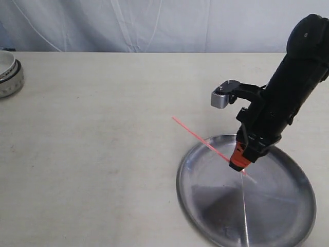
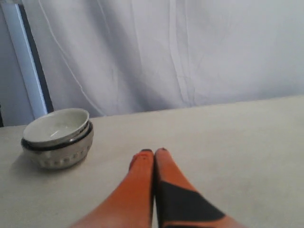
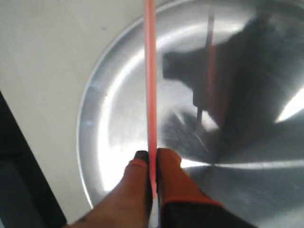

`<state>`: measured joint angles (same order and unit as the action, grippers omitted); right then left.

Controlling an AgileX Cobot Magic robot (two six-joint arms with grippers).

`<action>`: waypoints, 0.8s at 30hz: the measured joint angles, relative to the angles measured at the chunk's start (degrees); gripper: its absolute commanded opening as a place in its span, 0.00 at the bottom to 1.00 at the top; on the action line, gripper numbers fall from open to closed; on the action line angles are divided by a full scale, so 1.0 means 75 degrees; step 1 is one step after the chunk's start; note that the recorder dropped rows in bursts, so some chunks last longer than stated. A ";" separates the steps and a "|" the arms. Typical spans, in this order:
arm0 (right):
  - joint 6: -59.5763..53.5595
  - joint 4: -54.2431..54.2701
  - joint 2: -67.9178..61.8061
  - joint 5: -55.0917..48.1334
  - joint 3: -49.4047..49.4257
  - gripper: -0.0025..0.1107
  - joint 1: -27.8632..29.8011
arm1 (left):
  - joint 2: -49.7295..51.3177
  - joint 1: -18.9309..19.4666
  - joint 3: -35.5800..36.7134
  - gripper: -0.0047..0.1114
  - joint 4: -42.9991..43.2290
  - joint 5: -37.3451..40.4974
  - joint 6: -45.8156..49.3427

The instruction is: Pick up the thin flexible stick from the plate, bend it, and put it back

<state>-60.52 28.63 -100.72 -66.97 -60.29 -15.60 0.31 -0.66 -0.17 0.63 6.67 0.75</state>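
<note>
The thin red-orange stick [image 1: 198, 135] is held above the silver plate [image 1: 288, 216], slanting up and to the left past the plate's rim. My right gripper [image 1: 240, 165] is shut on it near its whitish lower end, over the plate's left half. In the right wrist view the stick [image 3: 150, 71] runs straight out from between the orange fingers [image 3: 171, 166] of the right gripper [image 3: 152, 159], over the plate [image 3: 114, 123]. My left gripper [image 2: 153, 153] is shut with nothing in it, high over the bare table, and is out of the exterior view.
A white bowl in a metal ring [image 1: 9, 72] stands at the far left edge of the table; the same bowl [image 2: 58, 137] appears ahead of my left gripper. A white curtain hangs behind the table. The beige tabletop [image 1: 103, 154] lies between bowl and plate.
</note>
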 measured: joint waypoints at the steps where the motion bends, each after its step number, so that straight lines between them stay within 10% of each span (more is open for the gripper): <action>1: 0.0000 0.0409 0.0000 -0.0037 0.0123 0.01 0.0000 | -0.0005 0.0000 0.0000 0.04 -0.0565 -0.0689 -0.0275; 7: 0.0000 0.0851 0.0083 0.0202 0.0666 0.01 0.0000 | -0.0005 0.0000 0.0000 0.04 -0.3760 -0.3087 -0.1505; 16: -0.0014 0.1485 0.0835 -0.0131 0.0679 0.01 0.0000 | 0.0405 -0.0458 -0.0395 0.07 -0.4710 -0.0687 -0.4895; 24: -0.0014 0.1646 0.1221 -0.0318 0.0679 0.01 0.0000 | 0.1484 -0.1691 -0.1433 0.42 -0.4710 -0.0348 -0.4433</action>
<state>-60.62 40.97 -91.56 -69.36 -55.20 -15.60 11.44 -13.35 -10.92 -34.70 4.06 -32.49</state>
